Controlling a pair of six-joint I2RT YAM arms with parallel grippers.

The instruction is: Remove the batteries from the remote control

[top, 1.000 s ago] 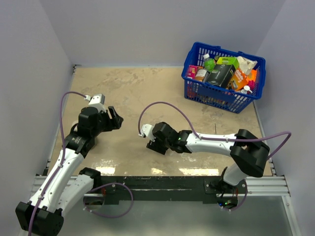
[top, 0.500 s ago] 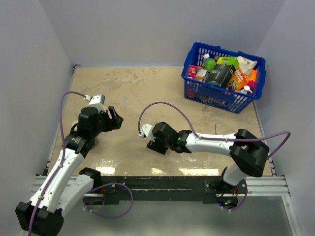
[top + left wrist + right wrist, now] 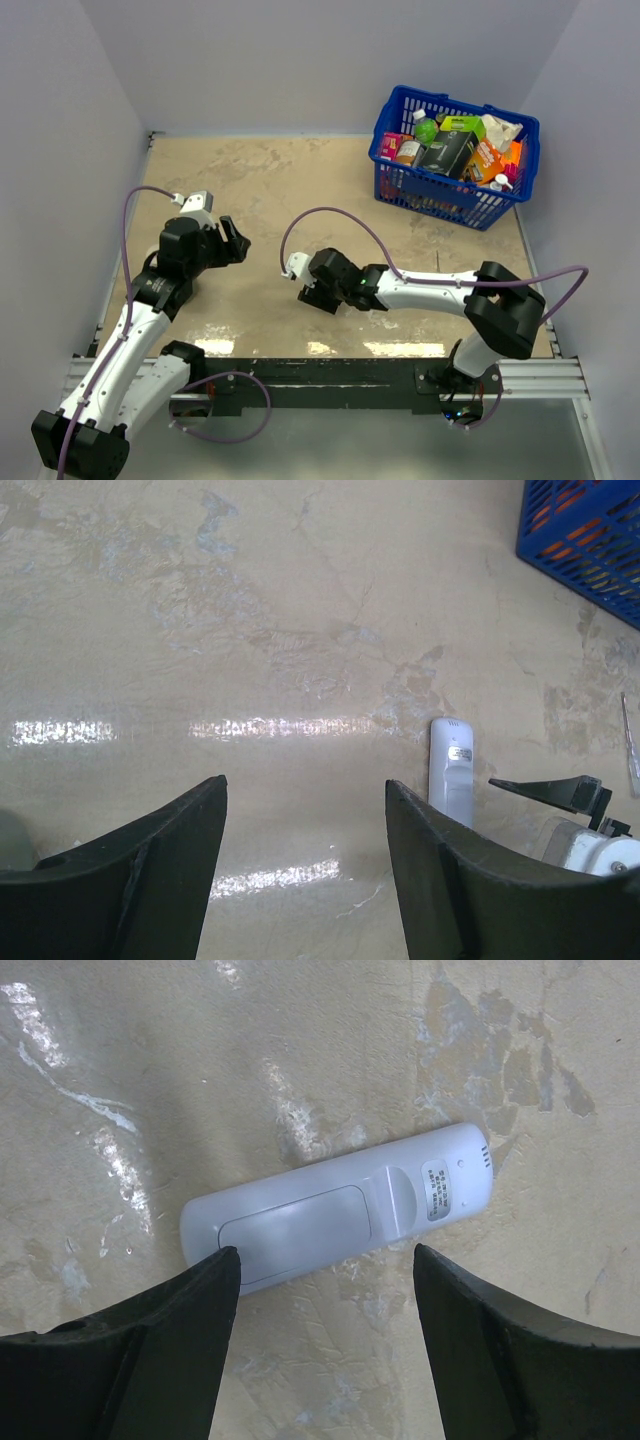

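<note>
The remote control (image 3: 340, 1210) is a slim white handset lying face down on the table, its back cover closed and a small label near one end. The batteries are hidden inside it. My right gripper (image 3: 325, 1265) is open just above it, fingers straddling the cover end; the left fingertip (image 3: 215, 1280) overlaps the remote's edge. In the left wrist view the remote (image 3: 452, 780) lies ahead to the right, next to a right-gripper finger (image 3: 555, 788). My left gripper (image 3: 305, 790) is open and empty, well apart from it. In the top view the right gripper (image 3: 312, 292) covers the remote.
A blue basket (image 3: 392, 175) full of groceries stands at the back right; its corner shows in the left wrist view (image 3: 590, 530). Grey walls close in the table on the left, back and right. The left gripper (image 3: 232, 243) hovers at the left.
</note>
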